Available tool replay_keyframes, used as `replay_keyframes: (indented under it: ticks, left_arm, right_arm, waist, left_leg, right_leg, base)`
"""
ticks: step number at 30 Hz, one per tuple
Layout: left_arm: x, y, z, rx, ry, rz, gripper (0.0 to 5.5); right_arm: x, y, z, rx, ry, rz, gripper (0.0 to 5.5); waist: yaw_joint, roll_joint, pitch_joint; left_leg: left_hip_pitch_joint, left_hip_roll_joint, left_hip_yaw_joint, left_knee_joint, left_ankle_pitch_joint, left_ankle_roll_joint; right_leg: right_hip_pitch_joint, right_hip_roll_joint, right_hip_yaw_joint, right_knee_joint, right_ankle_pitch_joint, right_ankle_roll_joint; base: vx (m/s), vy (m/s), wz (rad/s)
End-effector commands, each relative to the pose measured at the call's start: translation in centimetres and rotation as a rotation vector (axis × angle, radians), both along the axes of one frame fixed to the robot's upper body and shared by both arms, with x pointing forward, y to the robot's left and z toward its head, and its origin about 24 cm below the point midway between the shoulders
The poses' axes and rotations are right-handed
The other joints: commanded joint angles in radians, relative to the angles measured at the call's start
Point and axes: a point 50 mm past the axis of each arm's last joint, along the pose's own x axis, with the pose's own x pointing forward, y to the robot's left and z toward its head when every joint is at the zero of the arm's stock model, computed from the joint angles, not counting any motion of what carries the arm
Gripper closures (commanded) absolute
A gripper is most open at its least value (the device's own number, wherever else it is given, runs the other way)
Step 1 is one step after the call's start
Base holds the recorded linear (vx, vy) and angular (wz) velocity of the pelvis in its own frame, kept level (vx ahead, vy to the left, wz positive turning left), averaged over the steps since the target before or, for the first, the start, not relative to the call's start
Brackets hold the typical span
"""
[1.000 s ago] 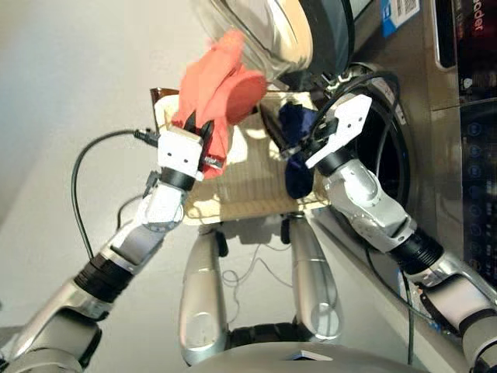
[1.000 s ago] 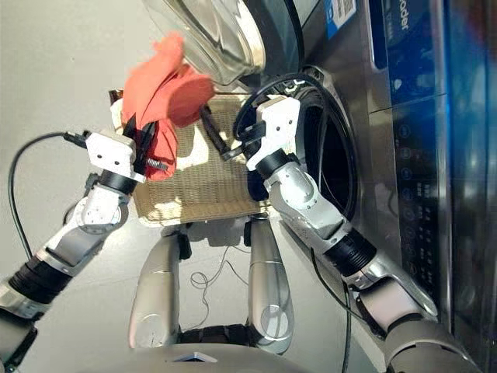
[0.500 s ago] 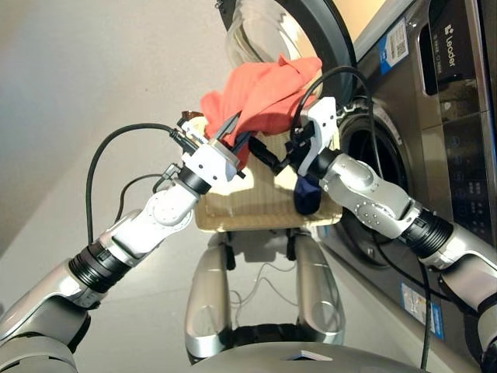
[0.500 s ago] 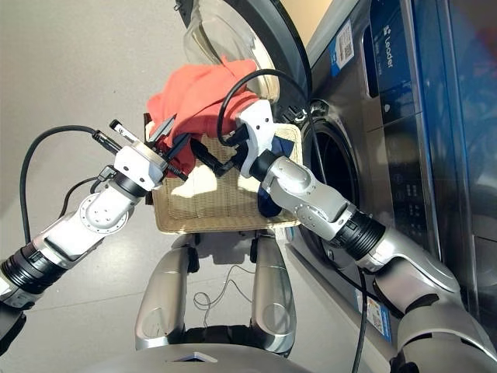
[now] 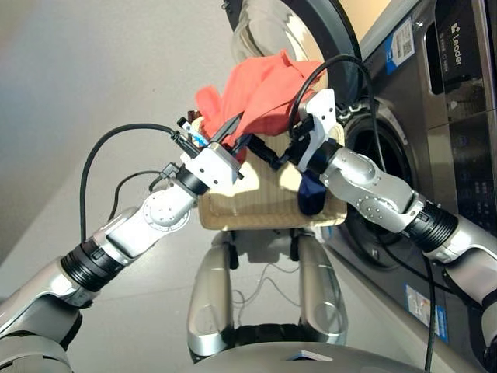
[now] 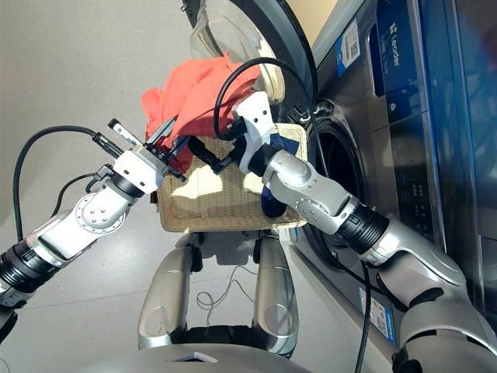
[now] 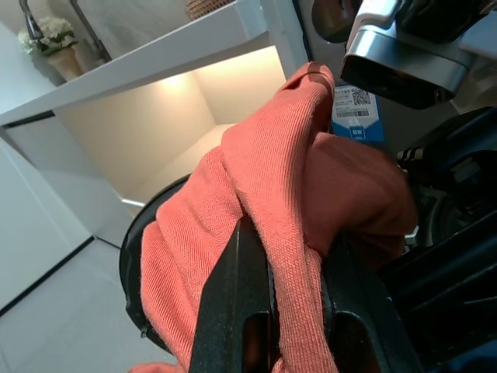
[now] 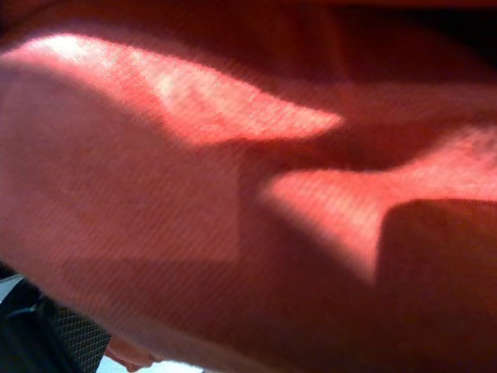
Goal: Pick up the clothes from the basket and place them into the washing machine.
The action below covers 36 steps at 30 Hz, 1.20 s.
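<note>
A coral-red garment (image 5: 264,89) hangs bunched above the cream wicker basket (image 5: 256,208), in front of the washing machine's open glass door (image 5: 272,27). My left gripper (image 5: 237,130) is shut on its lower folds; in the left wrist view the cloth (image 7: 295,202) is pinched between the black fingers (image 7: 233,311). My right gripper (image 5: 268,155) reaches across from the machine side against the same garment, and coral cloth (image 8: 233,194) fills its wrist view. A dark navy garment (image 5: 311,194) shows under my right forearm at the basket's right edge. The machine's porthole (image 5: 380,155) gapes to the right.
The machine's grey front with its control panel (image 5: 466,54) and blue stickers (image 5: 401,43) fills the right side. Black cables loop off both wrists (image 5: 101,163), (image 5: 330,66). Grey floor (image 5: 78,78) spreads to the left. A lit white shelf (image 7: 155,47) shows in the left wrist view.
Over the last second my left gripper carried the coral garment right, toward the door, and my right gripper swung left to meet it. The head camera also shifted. Little has moved in the last half second.
</note>
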Motion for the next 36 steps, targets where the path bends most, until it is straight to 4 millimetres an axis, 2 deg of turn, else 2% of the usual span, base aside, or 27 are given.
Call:
replay_keyframes:
  ticks: [1,13,23,36]
  left_arm:
    - [-3.2,-2.0,1.5,0.004,-0.13,-0.189,5.5]
    - [-2.9,-1.9,0.8,0.051,-0.14,-0.162,5.5]
    - [-2.9,-1.4,0.5,0.1,-0.158,-0.141,5.5]
    - [-2.9,-2.4,0.1,0.173,-0.189,-0.187,5.5]
  right_arm:
    - [-3.8,1.5,8.1,0.06,-0.319,0.24,0.0]
    - [-4.5,1.8,9.3,0.049,-0.362,0.295,0.0]
    - [-4.5,0.5,9.7,0.02,-0.375,0.268,0.0]
    - [-6.3,3.4,11.2,0.042,-0.438,0.412,0.0]
  waist:
    - [-0.011,0.009,-0.014]
    - [-0.01,0.002,-0.014]
    - [-0.008,-0.006,-0.014]
    - [-0.007,-0.001,-0.014]
  left_leg:
    - [0.012,0.036,0.007,0.064,-0.023,-0.082]
    - [-0.009,0.043,0.006,0.09,-0.027,-0.085]
    - [-0.006,0.046,0.002,0.086,-0.02,-0.091]
    - [-0.015,0.049,0.007,0.096,-0.021,-0.093]
  right_leg:
    - [0.007,-0.004,0.009,-0.038,0.03,0.058]
    - [-0.009,-0.002,0.008,-0.016,0.02,0.053]
    - [-0.004,-0.002,0.002,-0.018,0.019,0.054]
    - [-0.015,-0.002,0.006,-0.009,0.019,0.051]
  base:
    - [0.0,0.0,0.0]
    - [0.0,0.0,0.0]
    - [0.0,0.0,0.0]
    - [0.0,0.0,0.0]
